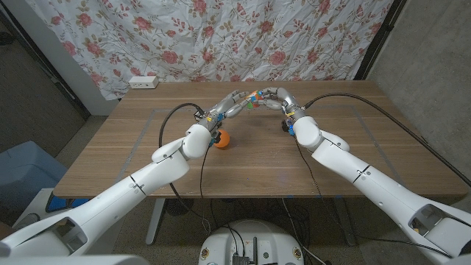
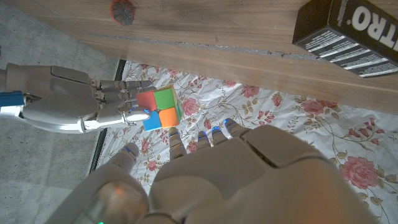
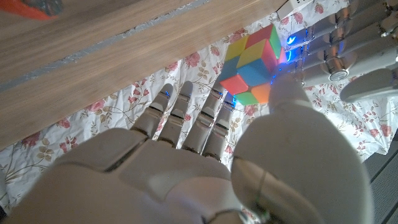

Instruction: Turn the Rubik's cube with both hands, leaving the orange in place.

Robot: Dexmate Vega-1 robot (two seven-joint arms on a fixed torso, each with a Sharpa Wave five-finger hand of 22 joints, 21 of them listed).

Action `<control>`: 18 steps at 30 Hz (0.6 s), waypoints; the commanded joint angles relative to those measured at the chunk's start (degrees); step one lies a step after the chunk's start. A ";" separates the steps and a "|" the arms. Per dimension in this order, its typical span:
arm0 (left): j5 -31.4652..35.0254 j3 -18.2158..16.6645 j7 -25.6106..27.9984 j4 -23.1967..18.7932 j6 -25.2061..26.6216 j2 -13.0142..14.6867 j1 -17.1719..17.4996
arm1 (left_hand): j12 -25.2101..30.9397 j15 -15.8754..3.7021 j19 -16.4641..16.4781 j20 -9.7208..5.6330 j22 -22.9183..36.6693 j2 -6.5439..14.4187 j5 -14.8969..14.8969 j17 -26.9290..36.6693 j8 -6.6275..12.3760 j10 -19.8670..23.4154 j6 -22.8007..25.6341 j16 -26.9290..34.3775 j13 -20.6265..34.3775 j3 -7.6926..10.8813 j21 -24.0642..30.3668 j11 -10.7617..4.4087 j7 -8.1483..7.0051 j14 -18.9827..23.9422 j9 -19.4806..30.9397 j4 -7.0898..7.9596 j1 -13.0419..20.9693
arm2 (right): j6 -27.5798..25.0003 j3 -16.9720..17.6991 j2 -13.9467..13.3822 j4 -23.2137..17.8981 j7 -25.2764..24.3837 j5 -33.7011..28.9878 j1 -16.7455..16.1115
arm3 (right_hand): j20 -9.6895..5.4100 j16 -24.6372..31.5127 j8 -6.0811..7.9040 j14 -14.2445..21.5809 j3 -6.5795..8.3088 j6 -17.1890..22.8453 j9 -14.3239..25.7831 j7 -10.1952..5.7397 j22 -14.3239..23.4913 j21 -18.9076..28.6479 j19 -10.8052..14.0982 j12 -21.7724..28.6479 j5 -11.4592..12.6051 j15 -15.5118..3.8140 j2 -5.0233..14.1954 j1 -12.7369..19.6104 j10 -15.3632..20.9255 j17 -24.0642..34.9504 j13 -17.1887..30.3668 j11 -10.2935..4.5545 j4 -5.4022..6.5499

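Note:
A small Rubik's cube [image 1: 255,98] is held in the air above the far middle of the table. My right hand [image 1: 280,96] grips it between its thumb and fingertips [image 2: 127,107]; the cube [image 2: 159,109] shows red, green, blue and orange faces. My left hand [image 1: 229,107] reaches in from the other side with its fingers stretched out and apart. Their tips [image 3: 306,63] lie right by the cube [image 3: 252,62], and I cannot tell whether they touch it. The orange [image 1: 221,140] sits on the table under my left wrist.
A black box [image 2: 348,28] lies on the table on my left hand's side. A white power strip [image 1: 143,82] sits at the far left corner. A flowered cloth [image 1: 294,37] hangs behind the table.

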 commanded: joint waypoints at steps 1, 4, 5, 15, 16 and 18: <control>-0.06 0.04 0.22 -0.44 0.40 0.00 0.27 | 0.30 -0.20 -2.90 0.13 0.13 5.88 0.38 0.18 0.01 -6.05 0.02 0.54 0.15 -0.07 0.26 -0.10 -0.42 -9.35 -0.04 0.04 -0.27 | -1.03 0.68 -0.20 -0.91 -1.21 -0.09 -0.91 | 0.22 0.33 0.26 0.44 -0.30 1.81 0.25 -1.57 0.17 0.07 0.29 -0.01 0.22 -6.98 2.74 2.12 1.42 0.19 0.25 -0.68 0.05; -0.07 0.15 0.01 -0.31 0.11 0.10 0.10 | 0.31 -0.19 -2.91 0.12 0.13 5.90 0.40 0.17 0.00 -6.03 0.02 0.56 0.15 -0.10 0.26 -0.05 -0.41 -9.30 -0.04 0.03 -0.26 | -1.16 0.74 -0.42 -1.13 -1.31 -0.18 -1.05 | 0.23 0.37 0.27 0.46 -0.36 1.88 0.26 -1.57 0.17 0.08 0.30 -0.03 0.22 -6.98 2.76 2.15 1.52 0.19 0.32 -0.68 0.03; -0.09 0.17 -0.11 -0.44 0.55 0.01 0.09 | 0.31 -0.17 -2.89 0.10 0.13 5.91 0.40 0.17 -0.01 -6.03 0.01 0.56 0.14 -0.11 0.27 -0.05 -0.42 -9.29 -0.04 0.03 -0.25 | -1.48 0.80 -0.35 -1.25 -1.46 -0.19 -1.12 | 0.23 0.39 0.27 0.48 -0.38 1.91 0.26 -1.57 0.17 0.08 0.29 -0.04 0.22 -7.02 2.78 2.16 1.54 0.19 0.33 -0.68 0.03; -0.03 0.31 -0.16 -0.20 0.32 -0.13 -0.12 | 0.37 -0.10 -2.87 0.10 0.11 6.02 0.48 0.14 -0.07 -5.96 -0.01 0.60 0.14 -0.24 0.30 0.02 -0.41 -9.15 -0.04 -0.03 -0.18 | -1.47 0.88 -0.38 -1.28 -1.83 -0.17 -1.26 | 0.25 0.49 0.27 0.47 -0.54 2.04 0.26 -1.58 0.17 0.08 0.30 -0.17 0.22 -7.09 2.85 2.18 1.61 0.20 0.45 -0.68 0.03; -0.03 0.33 -0.06 -0.05 -0.12 -0.07 -0.13 | 0.38 -0.02 -2.88 0.11 0.11 6.03 0.49 0.13 -0.07 -5.95 0.01 0.63 0.14 -0.26 0.30 0.02 -0.41 -9.06 -0.04 -0.04 -0.16 | -1.53 0.91 -0.33 -1.28 -1.89 -0.15 -1.29 | 0.24 0.49 0.27 0.46 -0.55 2.04 0.26 -1.58 0.17 0.09 0.32 -0.17 0.22 -7.09 2.85 2.18 1.61 0.20 0.45 -0.68 0.04; 0.12 0.39 -0.12 -0.27 0.44 -0.12 -0.09 | 0.41 0.04 -2.87 0.13 0.11 6.05 0.51 0.13 -0.08 -5.88 -0.01 0.66 0.13 -0.28 0.31 0.01 -0.41 -8.98 -0.05 -0.05 -0.15 | -1.41 0.91 -0.27 -1.18 -2.00 -0.14 -1.31 | 0.26 0.55 0.28 0.54 -0.61 2.11 0.26 -1.57 0.17 0.09 0.31 -0.22 0.22 -7.03 2.88 2.18 1.66 0.20 0.45 -0.69 0.04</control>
